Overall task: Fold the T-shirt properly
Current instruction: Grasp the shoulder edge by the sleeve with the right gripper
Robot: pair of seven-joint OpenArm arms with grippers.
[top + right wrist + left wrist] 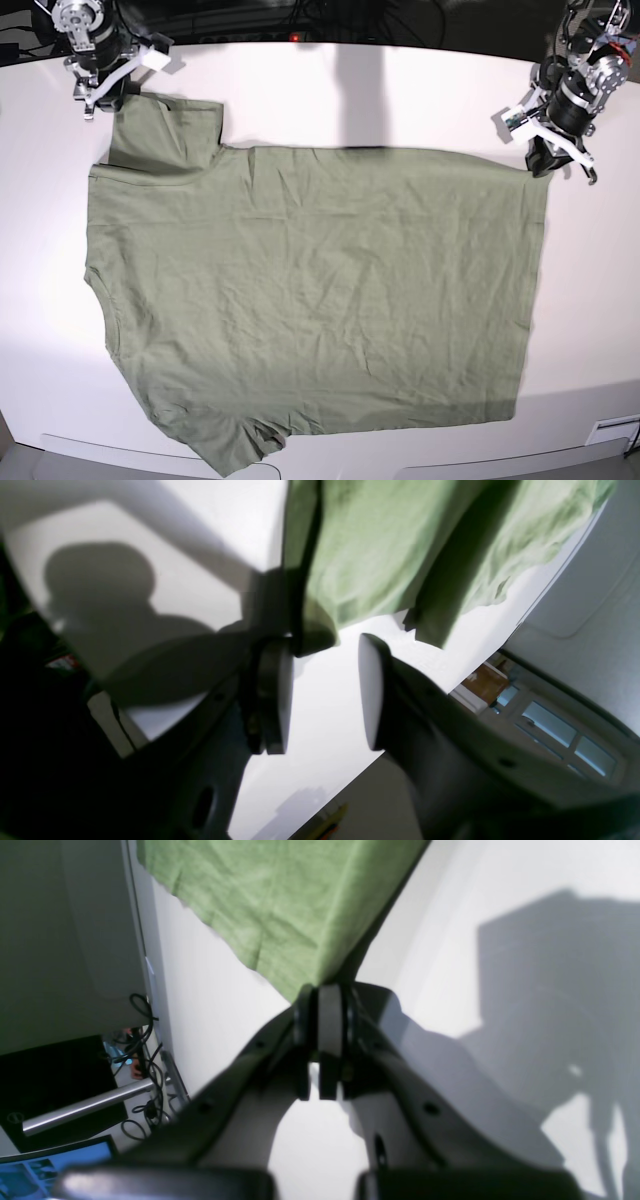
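The sage-green T-shirt lies spread flat on the white table, sleeves at the left and hem at the right. My left gripper is at the far hem corner. In the left wrist view its jaws are pressed together on the T-shirt's corner, which rises taut from them. My right gripper is at the far sleeve's outer corner. In the right wrist view it stands open, a clear gap between the pads, and the T-shirt's sleeve edge droops against one fingertip.
Cables and dark equipment run along the table's back edge. A metal bar and loose wires show beyond the table's side in the left wrist view. The table's front edge lies just below the near sleeve.
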